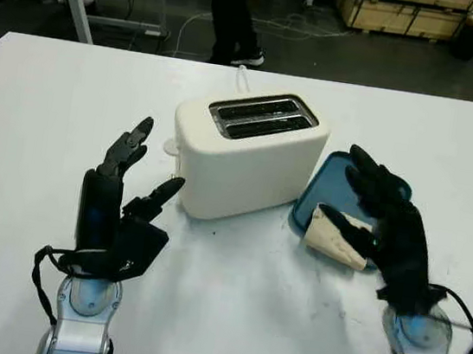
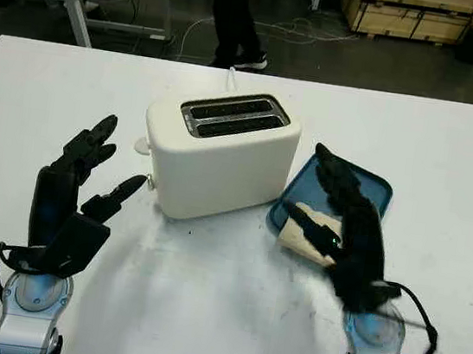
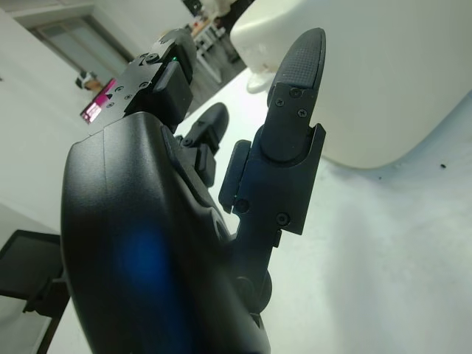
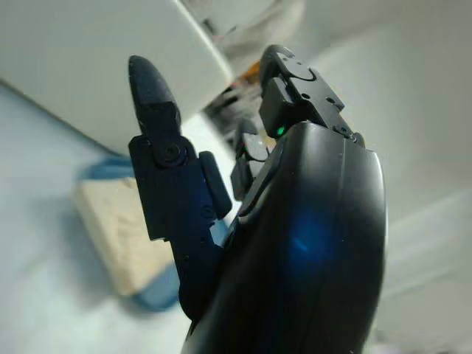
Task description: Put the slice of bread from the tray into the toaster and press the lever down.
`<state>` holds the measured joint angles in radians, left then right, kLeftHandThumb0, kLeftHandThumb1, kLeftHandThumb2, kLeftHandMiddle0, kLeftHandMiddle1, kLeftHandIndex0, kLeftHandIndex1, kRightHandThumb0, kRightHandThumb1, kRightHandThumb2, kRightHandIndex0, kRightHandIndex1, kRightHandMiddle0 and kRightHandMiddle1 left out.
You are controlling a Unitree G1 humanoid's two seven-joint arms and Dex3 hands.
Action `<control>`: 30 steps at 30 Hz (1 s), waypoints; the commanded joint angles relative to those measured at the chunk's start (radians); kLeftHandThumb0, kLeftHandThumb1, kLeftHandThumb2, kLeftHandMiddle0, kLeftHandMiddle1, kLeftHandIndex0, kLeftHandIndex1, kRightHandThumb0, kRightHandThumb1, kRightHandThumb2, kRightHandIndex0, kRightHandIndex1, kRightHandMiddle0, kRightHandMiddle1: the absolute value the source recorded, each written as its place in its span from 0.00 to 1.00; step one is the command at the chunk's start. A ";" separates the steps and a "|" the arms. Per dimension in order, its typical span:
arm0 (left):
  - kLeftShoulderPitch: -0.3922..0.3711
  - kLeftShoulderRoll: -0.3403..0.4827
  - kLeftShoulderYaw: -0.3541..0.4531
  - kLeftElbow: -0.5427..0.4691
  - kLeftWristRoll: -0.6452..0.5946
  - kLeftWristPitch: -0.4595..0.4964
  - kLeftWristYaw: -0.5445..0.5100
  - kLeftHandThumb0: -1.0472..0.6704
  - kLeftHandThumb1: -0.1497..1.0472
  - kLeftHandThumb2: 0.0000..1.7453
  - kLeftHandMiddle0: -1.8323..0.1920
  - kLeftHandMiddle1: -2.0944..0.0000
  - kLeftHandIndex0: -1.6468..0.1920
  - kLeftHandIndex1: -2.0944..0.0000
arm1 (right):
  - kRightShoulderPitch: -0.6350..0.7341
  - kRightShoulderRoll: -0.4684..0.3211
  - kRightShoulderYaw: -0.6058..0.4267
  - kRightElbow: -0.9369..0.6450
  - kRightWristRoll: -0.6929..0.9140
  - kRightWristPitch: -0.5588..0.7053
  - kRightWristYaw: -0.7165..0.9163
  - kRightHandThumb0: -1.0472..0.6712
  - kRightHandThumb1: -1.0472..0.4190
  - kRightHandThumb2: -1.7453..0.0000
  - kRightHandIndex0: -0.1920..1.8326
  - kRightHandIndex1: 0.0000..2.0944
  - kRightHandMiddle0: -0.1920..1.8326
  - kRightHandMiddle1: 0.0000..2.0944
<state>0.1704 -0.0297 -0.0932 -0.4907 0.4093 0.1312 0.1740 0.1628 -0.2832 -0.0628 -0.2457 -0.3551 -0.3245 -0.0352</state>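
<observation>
So far nothing is finished: the slice of bread (image 1: 338,236) lies on the blue tray (image 1: 327,182), just right of the toaster (image 1: 247,152), whose two slots are empty. The right hand (image 1: 385,224) is over the slice, but I cannot tell if it pinches it. The left hand (image 1: 126,197) is open beside the toaster on the worktop (image 1: 53,109). Lifting, inserting and pressing the lever remain.

The toaster (image 1: 248,157) stands mid-table (image 1: 44,117), its slots facing up. Just right of it lies the tray (image 1: 328,176), with the bread slice (image 1: 337,238) on its near edge. The left hand (image 1: 124,206) is left of the toaster; the right hand (image 1: 391,228) is over the tray.
</observation>
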 commanded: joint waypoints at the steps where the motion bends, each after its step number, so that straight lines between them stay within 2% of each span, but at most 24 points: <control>1: -0.005 -0.006 -0.004 0.005 -0.002 -0.005 0.006 0.30 0.89 0.06 0.77 0.76 0.67 1.00 | 0.037 -0.033 0.000 0.012 -0.069 -0.081 -0.035 0.38 0.19 1.00 0.30 0.01 0.32 0.02; 4: -0.014 -0.005 -0.005 0.018 -0.005 -0.014 0.007 0.30 0.89 0.05 0.77 0.76 0.67 1.00 | 0.070 -0.072 -0.001 0.046 -0.160 -0.136 -0.072 0.39 0.20 1.00 0.29 0.00 0.31 0.01; 13: -0.037 -0.005 -0.011 0.040 -0.010 -0.028 0.006 0.28 0.89 0.05 0.77 0.76 0.67 1.00 | 0.093 -0.109 0.030 0.122 -0.350 -0.110 -0.160 0.34 0.19 1.00 0.27 0.00 0.29 0.00; 20: -0.041 -0.007 -0.019 0.035 -0.009 -0.026 0.003 0.29 0.89 0.06 0.77 0.76 0.68 1.00 | 0.063 -0.133 0.069 0.202 -0.431 -0.095 -0.213 0.33 0.18 1.00 0.25 0.00 0.29 0.00; 30: -0.042 -0.012 -0.042 0.029 -0.004 -0.018 0.004 0.29 0.89 0.06 0.79 0.75 0.68 1.00 | -0.005 -0.161 0.154 0.331 -0.613 -0.018 -0.414 0.36 0.18 1.00 0.28 0.01 0.31 0.01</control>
<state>0.1371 -0.0332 -0.1292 -0.4511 0.4061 0.1163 0.1752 0.1766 -0.4298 0.0798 0.0699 -0.9457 -0.3573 -0.4170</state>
